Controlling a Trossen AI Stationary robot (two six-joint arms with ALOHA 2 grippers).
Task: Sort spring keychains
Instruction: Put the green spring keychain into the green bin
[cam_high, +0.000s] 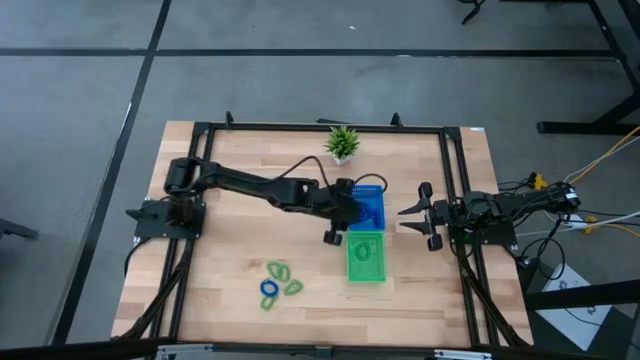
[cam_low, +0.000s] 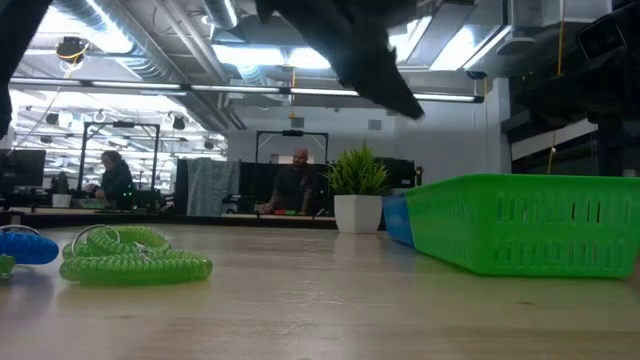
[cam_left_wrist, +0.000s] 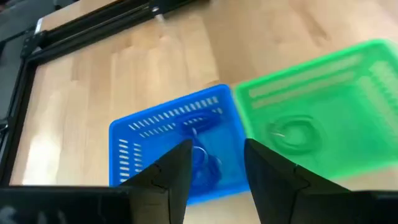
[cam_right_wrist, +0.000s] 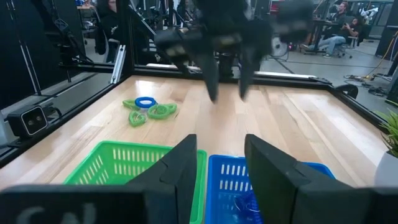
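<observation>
spring keychains (cam_high: 277, 281) near front edge | left pincer (cam_left_wrist: 216, 171) open over blue tray (cam_left_wrist: 143, 134)

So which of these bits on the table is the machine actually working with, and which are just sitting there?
Part of the job:
- loose green rings and one blue ring on the wood
- blue ring in the blue tray
- green ring in the green tray
- blue tray, green tray
- left gripper, open above the blue tray

Just lying about:
- potted plant
- right gripper, waiting at the table's right edge
</observation>
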